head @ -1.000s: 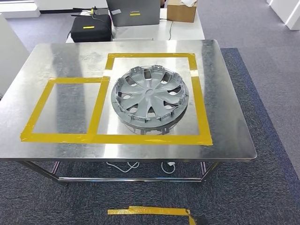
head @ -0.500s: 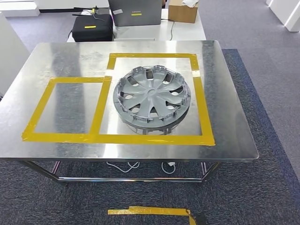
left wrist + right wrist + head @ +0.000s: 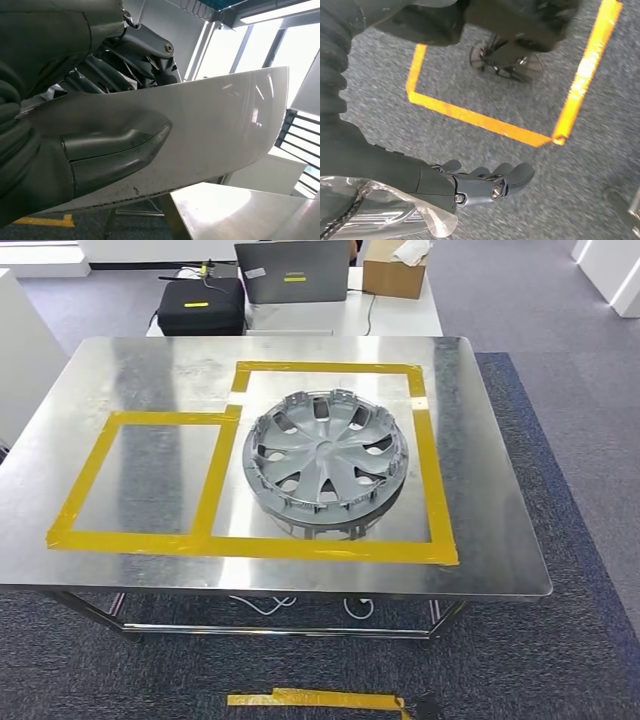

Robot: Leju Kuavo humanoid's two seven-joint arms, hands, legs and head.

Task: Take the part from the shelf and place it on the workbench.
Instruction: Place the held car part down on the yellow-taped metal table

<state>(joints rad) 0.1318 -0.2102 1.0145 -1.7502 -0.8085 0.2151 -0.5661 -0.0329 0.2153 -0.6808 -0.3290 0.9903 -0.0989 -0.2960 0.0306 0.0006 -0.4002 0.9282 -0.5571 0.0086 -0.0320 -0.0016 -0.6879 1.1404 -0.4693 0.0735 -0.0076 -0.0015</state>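
Grips a pale curved part (image 3: 226,120) in the left hand (image 3: 71,130): thick grey thumb (image 3: 117,150) laid flat along the near face, darker fingers (image 3: 128,55) hooked over the upper edge on the far side. Closed firmly, with the part sandwiched between thumb and fingers. Juts well past the fingertips, smooth and glossy, ending in a rounded corner. Held clear of the workbench (image 3: 483,490), whose shiny metal top shows close beneath the part's far end in the left wrist view; no contact visible between the two.

Hangs the right hand (image 3: 463,182) low over grey carpet (image 3: 606,150), fingers (image 3: 516,175) stretched out nearly straight and side by side, loosely spread, nothing in them. Clear plastic film (image 3: 395,210) bunched at the wrist side of that hand. Orange floor tape (image 3: 478,120) in an angular outline on the carpet beyond the fingertips.

Ahead in the head view, the workbench seen square on. Two yellow tape squares on its top, sharing a side: a smaller left square (image 3: 83,480) and a larger right square (image 3: 436,490). Inside the right one, a grey hubcap (image 3: 326,462), lying flat, close to the shared strip. Behind the workbench, a white table (image 3: 392,315) with a laptop (image 3: 294,272), a black case (image 3: 200,305) and a cardboard box (image 3: 392,275).
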